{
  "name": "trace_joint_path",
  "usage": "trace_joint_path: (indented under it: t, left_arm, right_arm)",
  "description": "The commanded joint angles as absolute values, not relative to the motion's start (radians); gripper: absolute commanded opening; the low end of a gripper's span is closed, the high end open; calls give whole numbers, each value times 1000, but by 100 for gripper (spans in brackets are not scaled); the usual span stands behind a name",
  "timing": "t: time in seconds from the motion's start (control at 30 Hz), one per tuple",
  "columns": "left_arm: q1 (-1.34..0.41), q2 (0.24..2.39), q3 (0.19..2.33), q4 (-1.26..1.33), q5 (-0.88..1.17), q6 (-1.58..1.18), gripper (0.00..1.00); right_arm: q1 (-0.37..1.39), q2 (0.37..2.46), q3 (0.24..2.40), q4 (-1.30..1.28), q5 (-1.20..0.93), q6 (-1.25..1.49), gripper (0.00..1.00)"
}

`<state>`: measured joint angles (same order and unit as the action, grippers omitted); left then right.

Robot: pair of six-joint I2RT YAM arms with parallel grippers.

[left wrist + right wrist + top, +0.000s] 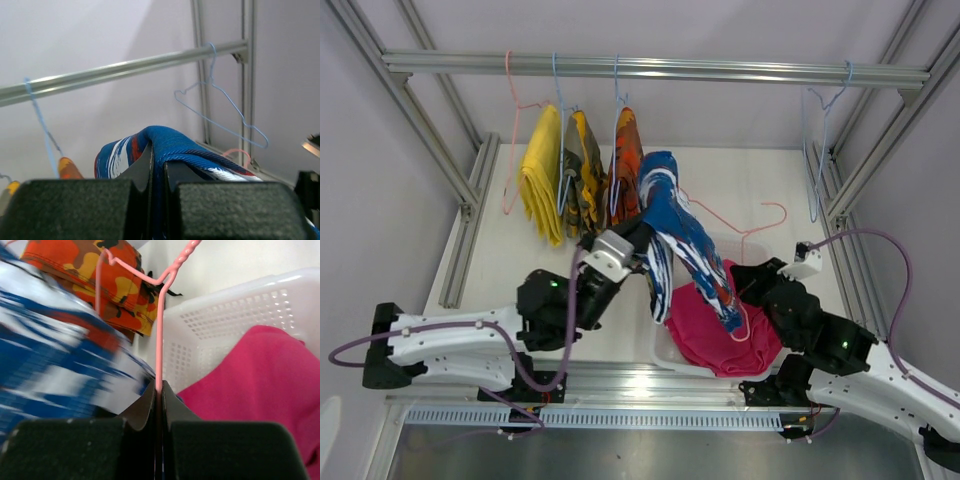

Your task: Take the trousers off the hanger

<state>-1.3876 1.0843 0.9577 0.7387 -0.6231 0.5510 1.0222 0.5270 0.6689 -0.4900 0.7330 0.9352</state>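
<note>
In the top view, a metal rail (720, 70) spans twelve o'clock. An empty blue hanger (813, 160) hangs at two o'clock. A white basket (662, 351) sits at five o'clock on the table (740, 180).

The plain yellow cloth trousers (542, 180) carry no pattern. The olive-yellow camouflage cloth trousers (582, 165) show dark patches. The orange camouflage cloth trousers (100, 270) show yellow and black patches on an orange-red ground. The blue patterned cloth trousers (690, 245) carry white streaks and red marks. The plain magenta-pink cloth trousers (260, 375) are uniform. The thin wire hanger (158, 340) is pink; the second wire hanger (210, 70) is light blue. The perforated plastic basket (235, 310) and the surface (740, 180) are white.
</note>
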Motion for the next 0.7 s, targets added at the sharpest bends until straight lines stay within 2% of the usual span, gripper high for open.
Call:
trace_joint_path:
  t: [0.0, 0.43, 0.67]
  left_arm:
    - [-1388, 942, 1014, 916, -647, 607, 1]
    - [-1388, 816, 928, 845, -670, 612, 1]
    - [-1388, 764, 761, 808, -672, 511, 1]
  right_arm:
    - [1019, 483, 644, -572, 758, 969, 0]
    - [1019, 437, 637, -620, 776, 973, 0]
    - [1019, 373, 777, -757, 848, 913, 0]
